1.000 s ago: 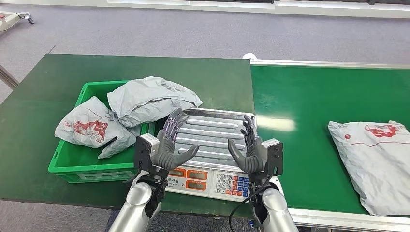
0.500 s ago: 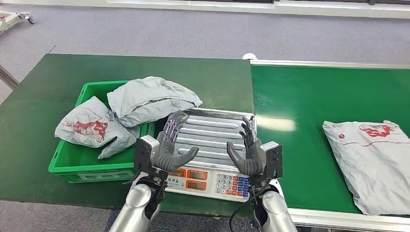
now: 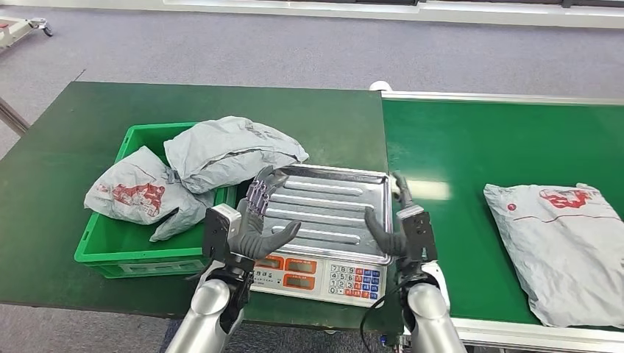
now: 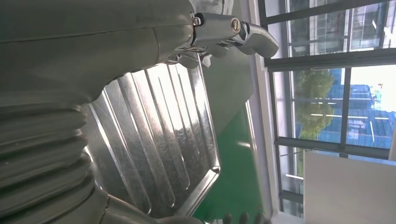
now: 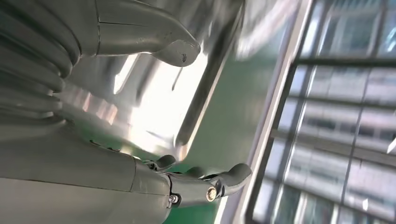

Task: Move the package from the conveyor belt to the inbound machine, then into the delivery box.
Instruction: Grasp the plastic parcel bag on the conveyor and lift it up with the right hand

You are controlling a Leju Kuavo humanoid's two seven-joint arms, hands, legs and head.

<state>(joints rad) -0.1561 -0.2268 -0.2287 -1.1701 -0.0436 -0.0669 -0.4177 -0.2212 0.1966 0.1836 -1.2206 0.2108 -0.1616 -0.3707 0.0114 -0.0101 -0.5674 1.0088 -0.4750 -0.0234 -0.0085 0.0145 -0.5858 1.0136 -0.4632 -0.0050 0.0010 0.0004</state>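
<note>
Both robot hands raised over the scale, holding nothing.

Nearest, the left robot hand (image 3: pixel 254 228) and right robot hand (image 3: pixel 397 229) hover with fingers spread and empty above the scale (image 3: pixel 324 276), whose ribbed steel tray (image 3: pixel 324 209) lies between them. Right of it, a grey package (image 3: pixel 570 250) rests on the green conveyor belt (image 3: pixel 478 147). Left, on the table (image 3: pixel 44 169), a green box (image 3: pixel 103 254) holds two more grey bags (image 3: pixel 228 151).

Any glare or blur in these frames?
Head view: sharp, a glare patch on the conveyor belt. Left wrist view: in focus, windows bright behind the scale tray. Right wrist view: smeared with blur, tray reflection blown out near the right hand.
</note>
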